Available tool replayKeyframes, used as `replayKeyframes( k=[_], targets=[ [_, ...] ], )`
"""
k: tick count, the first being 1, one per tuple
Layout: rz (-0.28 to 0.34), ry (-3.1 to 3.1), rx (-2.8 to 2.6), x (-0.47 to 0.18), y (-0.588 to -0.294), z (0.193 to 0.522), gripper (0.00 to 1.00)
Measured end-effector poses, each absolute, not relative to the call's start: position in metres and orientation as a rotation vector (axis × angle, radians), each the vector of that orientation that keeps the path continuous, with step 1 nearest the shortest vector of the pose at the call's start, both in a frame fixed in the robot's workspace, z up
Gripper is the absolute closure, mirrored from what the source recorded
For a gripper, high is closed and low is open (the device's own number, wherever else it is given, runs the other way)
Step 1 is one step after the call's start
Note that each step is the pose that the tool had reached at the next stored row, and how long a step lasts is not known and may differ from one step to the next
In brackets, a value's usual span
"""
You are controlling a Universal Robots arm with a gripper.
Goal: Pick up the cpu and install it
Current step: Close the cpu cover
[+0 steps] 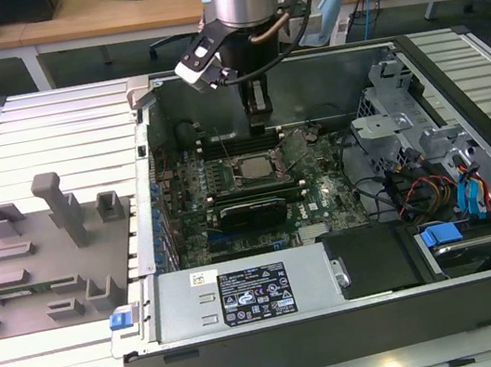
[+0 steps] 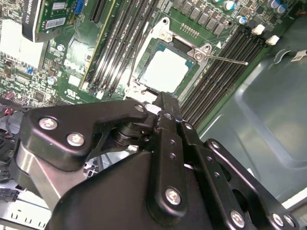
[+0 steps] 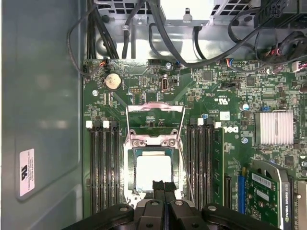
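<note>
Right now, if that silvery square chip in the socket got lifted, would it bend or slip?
The cpu looks like a flat metal-topped plate, so probably stiff, not floppy. Its smooth pale top catches light, so it may be slippery to pinch. It lies flat and low inside the socket frame, so it likely won't roll or tip.

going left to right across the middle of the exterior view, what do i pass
grey stand with blocks → cpu lying in its socket on the green board → metal drive cage → blue cables
</note>
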State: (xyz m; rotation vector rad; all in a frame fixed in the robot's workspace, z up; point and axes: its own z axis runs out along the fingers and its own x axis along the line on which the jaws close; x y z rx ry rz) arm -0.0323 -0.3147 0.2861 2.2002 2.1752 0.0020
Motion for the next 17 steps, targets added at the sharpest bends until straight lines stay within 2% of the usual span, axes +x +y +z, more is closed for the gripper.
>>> replayKeyframes(
  k=[17],
  targets=[
    [0.002, 2.175, 2.200, -0.004, -0.315, 0.286, 0.89]
  ],
)
